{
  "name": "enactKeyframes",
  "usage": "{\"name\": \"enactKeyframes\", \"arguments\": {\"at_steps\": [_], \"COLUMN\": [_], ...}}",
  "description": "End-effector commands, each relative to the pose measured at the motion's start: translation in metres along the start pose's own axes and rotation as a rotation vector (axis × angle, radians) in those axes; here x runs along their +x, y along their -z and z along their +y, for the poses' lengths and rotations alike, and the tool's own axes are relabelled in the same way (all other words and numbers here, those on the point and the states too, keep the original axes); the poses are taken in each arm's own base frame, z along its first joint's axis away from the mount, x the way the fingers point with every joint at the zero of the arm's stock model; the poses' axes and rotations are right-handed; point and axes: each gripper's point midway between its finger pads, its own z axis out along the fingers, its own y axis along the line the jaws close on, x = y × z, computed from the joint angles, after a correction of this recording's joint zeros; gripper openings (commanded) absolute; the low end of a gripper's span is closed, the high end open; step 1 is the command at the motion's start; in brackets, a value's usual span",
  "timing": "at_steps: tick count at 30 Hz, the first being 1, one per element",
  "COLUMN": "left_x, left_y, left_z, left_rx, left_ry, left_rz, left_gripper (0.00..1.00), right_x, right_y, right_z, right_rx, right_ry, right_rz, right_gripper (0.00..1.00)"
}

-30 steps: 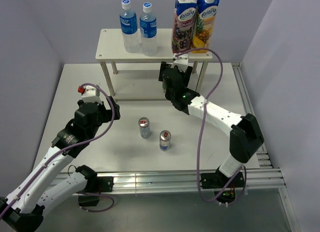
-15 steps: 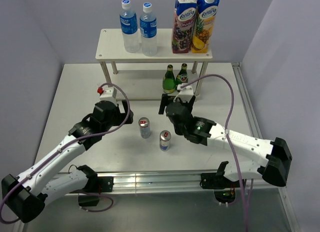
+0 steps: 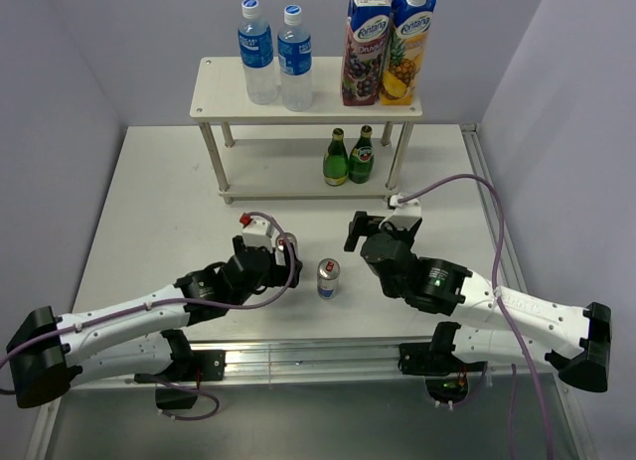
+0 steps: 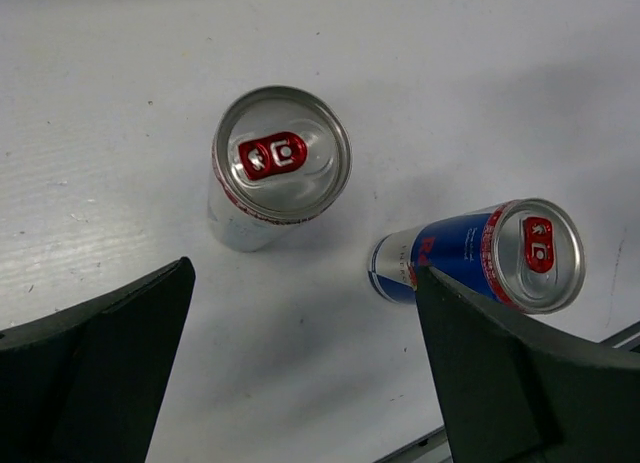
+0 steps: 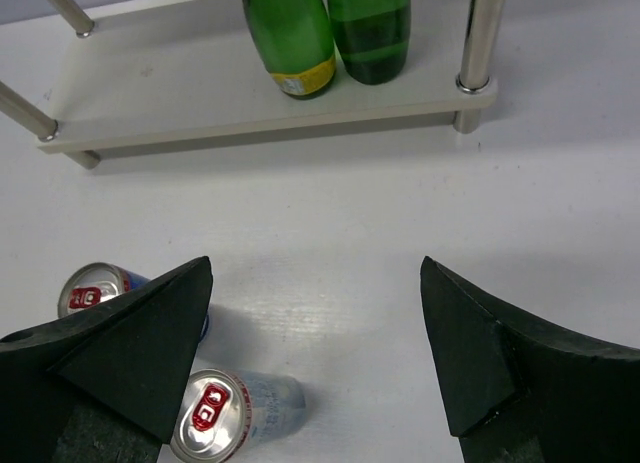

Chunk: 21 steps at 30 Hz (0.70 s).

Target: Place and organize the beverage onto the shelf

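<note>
The cream two-tier shelf [image 3: 328, 100] stands at the back. Its top board holds two water bottles [image 3: 273, 55] and two juice cartons [image 3: 388, 45]. Two green bottles [image 3: 348, 157] stand on its lower board [image 5: 250, 113]. A silver can [image 4: 280, 168] and a blue can [image 4: 480, 253] stand on the table. My left gripper [image 4: 302, 283] is open and empty, hovering just short of the silver can [image 3: 287, 243]. My right gripper [image 5: 315, 283] is open and empty, in front of the shelf and right of the blue can [image 3: 328, 278]. Both green bottles [image 5: 290, 28] show in the right wrist view.
The table [image 3: 159, 212] is white, walled at the left, back and right. A metal rail [image 3: 318, 353] runs along the near edge. The shelf's front right leg [image 5: 478, 43] stands beside the green bottles. Two cans show low left in the right wrist view, one [image 5: 88, 288] behind another [image 5: 225, 408].
My right gripper has drawn back from the shelf's lower tier toward the near edge, uncovering the two green bottles. My left gripper has swung right and now sits at the silver can.
</note>
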Motion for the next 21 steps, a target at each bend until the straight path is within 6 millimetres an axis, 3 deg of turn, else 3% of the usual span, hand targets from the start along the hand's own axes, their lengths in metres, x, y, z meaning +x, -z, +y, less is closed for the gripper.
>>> {"name": "enactKeyframes", "arguments": {"at_steps": [1,11,16,21], "left_x": [-0.003,0.012,0.000,0.002], "left_y": [-0.008,-0.042,-0.050,-0.065], "left_z": [-0.005,0.022,0.019,0.016], "left_rx": [-0.009,-0.134,-0.129,-0.144], "left_ry": [0.025,-0.031,-0.010,-0.045], "left_rz": [-0.085,-0.211,-0.318,-0.336], "left_gripper": [0.99,0.98,0.98,0.98], "right_x": [0.001,0.005,0.008,0.015], "right_y": [0.000,0.000,0.000,-0.002], "right_z": [-0.010,-0.011,-0.015,-0.018], "right_rx": [0.038,0.032,0.040,0.050], "right_ry": [-0.017,-0.006,0.000,0.015], "right_rz": [-0.015,-0.018,-0.018,-0.011], "right_gripper": [0.91,0.92,0.92,0.92]}}
